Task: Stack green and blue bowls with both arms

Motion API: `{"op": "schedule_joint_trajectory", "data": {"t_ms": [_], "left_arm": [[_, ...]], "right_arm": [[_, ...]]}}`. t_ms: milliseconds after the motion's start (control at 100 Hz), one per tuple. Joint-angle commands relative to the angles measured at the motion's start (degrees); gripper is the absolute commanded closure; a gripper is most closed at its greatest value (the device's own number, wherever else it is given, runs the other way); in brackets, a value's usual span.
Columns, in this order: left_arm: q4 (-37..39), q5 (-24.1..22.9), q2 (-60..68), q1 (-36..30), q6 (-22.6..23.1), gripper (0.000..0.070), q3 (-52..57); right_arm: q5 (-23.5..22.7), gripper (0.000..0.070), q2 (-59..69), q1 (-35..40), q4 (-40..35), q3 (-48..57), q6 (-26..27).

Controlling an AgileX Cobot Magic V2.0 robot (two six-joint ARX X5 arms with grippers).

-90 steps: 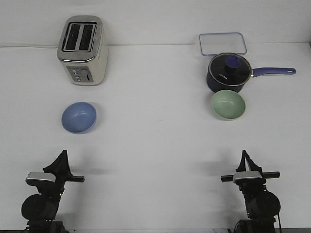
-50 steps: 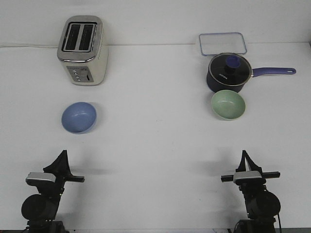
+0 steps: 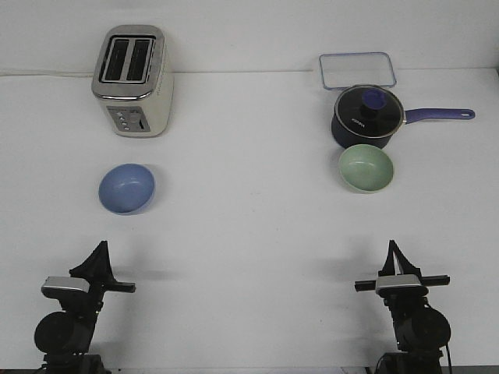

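While both my arms sit low at the bottom of the frame, the two bowls are well apart from each other. The blue bowl point(image 3: 126, 188) is left of centre, upright, nothing in it as far as I can see. The green bowl point(image 3: 366, 168) is over on the right, also upright and looking bare inside, tucked just in front of the saucepan point(image 3: 368, 117), so close they may be touching, can't say for sure.

That saucepan is dark blue with a glass lid on it and a long blue handle poking toward the right edge. There's some small white lettering on its side, way too tiny for me to read. Behind it in the upper right is a clear rectangular container point(image 3: 356, 70) with a bluish rim, looks like nothing's in it. Upper left there's a cream and silver toaster point(image 3: 132, 80), both slots dark, can't see anything sticking out.

My left gripper point(image 3: 99, 251) is bottom left, tips drawn together to a point, holding nothing. My right gripper point(image 3: 392, 251) is bottom right, same deal, pinched to a point and carrying nothing. Both are well short of the bowls on the white table point(image 3: 249, 234).
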Motion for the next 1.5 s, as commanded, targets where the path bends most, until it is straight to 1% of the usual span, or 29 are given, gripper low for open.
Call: {"op": "schedule_joint_trajectory", "data": {"t_ms": [0,90,180,230,290,380,500,560,590,620,630,640,670,700,720,740,760,960,1180,1330,1490], "left_arm": [[0.9,0.0,-0.1,0.1,0.0,0.0685,-1.1],[0.9,0.0,-0.1,0.1,0.0,0.0685,-1.1],[0.9,0.0,-0.1,0.1,0.0,0.0685,-1.1],[0.9,0.0,-0.1,0.1,0.0,0.0685,-1.1],[0.9,0.0,-0.1,0.1,0.0,0.0685,-1.1],[0.9,0.0,-0.1,0.1,0.0,0.0685,-1.1],[0.9,0.0,-0.1,0.1,0.0,0.0685,-1.1],[0.9,0.0,-0.1,0.1,0.0,0.0685,-1.1],[0.9,0.0,-0.1,0.1,0.0,0.0685,-1.1],[0.9,0.0,-0.1,0.1,0.0,0.0685,-1.1],[0.9,0.0,-0.1,0.1,0.0,0.0685,-1.1],[0.9,0.0,-0.1,0.1,0.0,0.0685,-1.1],[0.9,0.0,-0.1,0.1,0.0,0.0685,-1.1],[0.9,0.0,-0.1,0.1,0.0,0.0685,-1.1],[0.9,0.0,-0.1,0.1,0.0,0.0685,-1.1],[0.9,0.0,-0.1,0.1,0.0,0.0685,-1.1],[0.9,0.0,-0.1,0.1,0.0,0.0685,-1.1],[0.9,0.0,-0.1,0.1,0.0,0.0685,-1.1],[0.9,0.0,-0.1,0.1,0.0,0.0685,-1.1],[0.9,0.0,-0.1,0.1,0.0,0.0685,-1.1],[0.9,0.0,-0.1,0.1,0.0,0.0685,-1.1]], "right_arm": [[-0.2,0.0700,0.0,0.0,0.6,-0.1,7.1],[-0.2,0.0700,0.0,0.0,0.5,-0.1,14.9],[0.5,0.0700,0.0,0.0,0.7,-0.1,24.7],[0.3,0.0700,0.0,0.0,0.5,0.4,29.0],[0.3,0.0700,0.1,0.0,-1.3,2.1,32.4],[0.4,0.0700,1.7,0.0,-5.5,6.6,34.3],[0.2,0.0700,7.3,0.0,-11.2,15.1,34.4],[-0.5,0.0699,11.7,0.0,-14.3,20.0,34.0],[-1.4,0.0674,14.3,0.0,-15.4,22.4,33.4],[-2.0,0.0606,16.9,0.0,-16.6,24.9,32.8],[-2.2,0.0552,18.3,0.0,-17.3,26.2,32.6],[-2.3,0.0533,18.7,0.0,-17.5,26.6,32.5],[-2.8,0.0403,21.2,0.0,-18.8,29.0,32.2],[-2.8,0.0259,23.9,0.0,-20.0,31.4,32.2],[-2.8,0.0183,25.7,0.0,-20.8,33.0,32.2],[-2.8,0.0134,27.4,0.0,-21.6,34.6,32.1],[-2.8,0.0117,29.1,0.0,-22.4,36.2,32.0],[-2.8,0.0116,46.5,-0.6,-28.8,50.7,28.8],[-2.8,0.0117,67.5,-3.7,-33.3,65.1,24.6],[-4.5,0.0118,80.8,-5.8,-35.1,72.8,23.4],[-4.5,0.0118,92.6,-6.7,-36.5,78.4,22.0]]}}
